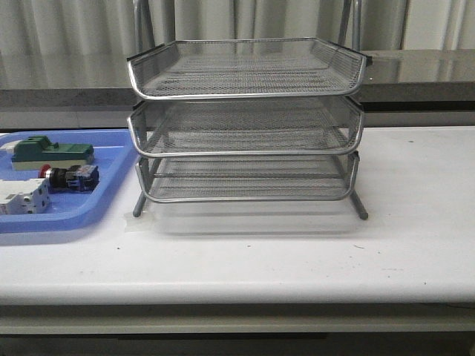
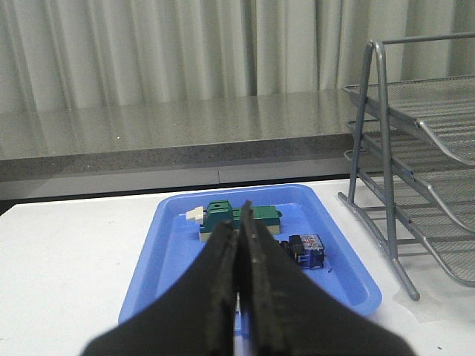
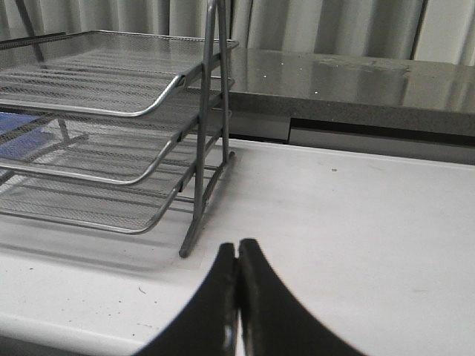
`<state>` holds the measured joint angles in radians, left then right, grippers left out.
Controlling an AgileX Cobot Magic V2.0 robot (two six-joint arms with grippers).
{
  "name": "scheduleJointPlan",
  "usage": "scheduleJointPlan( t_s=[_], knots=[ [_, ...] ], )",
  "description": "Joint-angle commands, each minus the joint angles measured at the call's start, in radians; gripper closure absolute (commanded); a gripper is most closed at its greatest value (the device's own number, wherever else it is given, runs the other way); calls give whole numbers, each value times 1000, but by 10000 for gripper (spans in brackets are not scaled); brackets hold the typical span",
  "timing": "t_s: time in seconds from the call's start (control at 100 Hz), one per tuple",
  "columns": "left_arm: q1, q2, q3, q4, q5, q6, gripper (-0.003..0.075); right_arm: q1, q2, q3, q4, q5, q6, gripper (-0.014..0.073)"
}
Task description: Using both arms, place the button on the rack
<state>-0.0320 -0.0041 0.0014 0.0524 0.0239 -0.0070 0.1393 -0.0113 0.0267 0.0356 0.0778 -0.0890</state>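
Note:
The button (image 1: pixel 68 176), red cap, black body and blue rear block, lies on its side in the blue tray (image 1: pixel 111 189) at the left; in the left wrist view its blue block (image 2: pixel 307 249) shows beside my fingers. The three-tier wire rack (image 1: pixel 245 126) stands mid-table, all tiers bare; it also shows in the left wrist view (image 2: pixel 415 170) and the right wrist view (image 3: pixel 111 133). My left gripper (image 2: pixel 239 230) is shut and empty, short of the tray. My right gripper (image 3: pixel 237 248) is shut and empty, over the table to the right of the rack. Neither arm shows in the front view.
In the blue tray lie a green-topped block (image 1: pixel 52 153) behind the button and a white breaker (image 1: pixel 24 199) in front of it. A grey ledge (image 1: pixel 415 74) and curtains run behind the table. White tabletop (image 1: pixel 415 215) lies right of the rack.

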Motion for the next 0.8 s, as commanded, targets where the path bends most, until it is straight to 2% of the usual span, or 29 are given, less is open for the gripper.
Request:
scheduleJointPlan(
  t_s=[0.0,0.62,0.79],
  knots=[
    [3,-33,43,-9,-85,-6,740,-8,-19,-16,-6,-85,-3,663],
    [3,-33,43,-9,-85,-6,740,-8,-19,-16,-6,-84,-3,663],
    [3,-33,43,-9,-85,-6,740,-8,-19,-16,-6,-135,-3,663]
  ],
)
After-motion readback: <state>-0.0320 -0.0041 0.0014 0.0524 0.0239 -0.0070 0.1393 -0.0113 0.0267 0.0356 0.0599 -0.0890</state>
